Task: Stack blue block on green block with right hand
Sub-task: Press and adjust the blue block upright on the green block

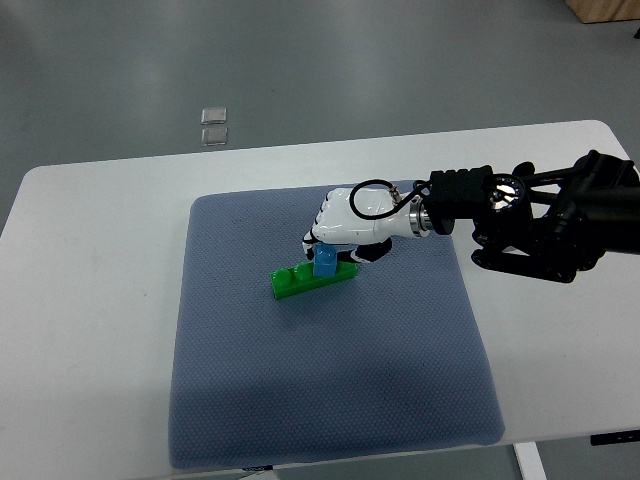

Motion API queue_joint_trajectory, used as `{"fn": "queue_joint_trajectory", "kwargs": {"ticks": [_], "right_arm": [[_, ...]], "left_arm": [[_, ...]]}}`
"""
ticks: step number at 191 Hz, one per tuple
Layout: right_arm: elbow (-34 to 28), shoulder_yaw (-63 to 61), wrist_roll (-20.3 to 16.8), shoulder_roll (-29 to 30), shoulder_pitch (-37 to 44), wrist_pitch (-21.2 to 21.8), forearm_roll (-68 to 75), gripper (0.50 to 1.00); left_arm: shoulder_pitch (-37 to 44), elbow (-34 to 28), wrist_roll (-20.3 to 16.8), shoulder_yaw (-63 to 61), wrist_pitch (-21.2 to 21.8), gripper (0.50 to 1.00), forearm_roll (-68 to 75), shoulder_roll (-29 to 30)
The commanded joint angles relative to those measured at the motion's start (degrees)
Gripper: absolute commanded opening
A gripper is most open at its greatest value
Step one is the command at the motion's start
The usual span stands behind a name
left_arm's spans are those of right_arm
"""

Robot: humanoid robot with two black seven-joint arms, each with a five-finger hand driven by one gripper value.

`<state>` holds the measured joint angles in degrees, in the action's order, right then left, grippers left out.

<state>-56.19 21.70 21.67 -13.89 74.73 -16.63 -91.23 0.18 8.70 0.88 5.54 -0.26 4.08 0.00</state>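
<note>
Blue block (326,264) sitting on top of green block (314,279), roughly at its middle, touching it. Green block long and low, lying tilted on blue-grey mat (330,400), its left end nearer the camera, its right end angled away. Both a little above the mat's centre.

Right hand (347,228) white with black finger joints, reaching in from the picture's right on a black arm (540,215). Fingers curled downward over the blue block, fingertips (313,244) right at its top and far side. Appears closed around the block; actual contact partly hidden by the hand itself, so grip not fully certain. Palm above and behind the two blocks, wrist pointing right, thin black cable (375,187) looping over the back of the hand.

Mat lying square on white table (90,300), covering most of its middle. Dark shadow across the mat's near half. Two small clear squares (213,125) on grey floor (300,60) beyond the table's far edge, one just behind the other, well apart from everything on the table.
</note>
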Motion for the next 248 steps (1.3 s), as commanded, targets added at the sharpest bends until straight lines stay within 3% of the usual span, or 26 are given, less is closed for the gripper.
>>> {"fn": "queue_joint_trajectory", "kwargs": {"ticks": [1, 174, 210, 248], "right_arm": [[0.38, -0.08, -0.05, 0.36, -0.2, -0.42, 0.0, 0.5], [2.23, -0.34, -0.14, -0.26, 0.16, -0.42, -5.19, 0.5], [1.7, -0.78, -0.23, -0.52, 0.16, -0.33, -4.93, 0.639], [1.17, -0.87, -0.4, -0.61, 0.24, -0.24, -4.84, 0.705]], "left_arm": [[0.0, 0.0, 0.0, 0.0, 0.0, 1.0, 0.05, 0.0], [0.0, 0.0, 0.0, 0.0, 0.0, 1.0, -0.04, 0.0], [0.0, 0.0, 0.0, 0.0, 0.0, 1.0, 0.05, 0.0], [0.0, 0.0, 0.0, 0.0, 0.0, 1.0, 0.05, 0.0]]}}
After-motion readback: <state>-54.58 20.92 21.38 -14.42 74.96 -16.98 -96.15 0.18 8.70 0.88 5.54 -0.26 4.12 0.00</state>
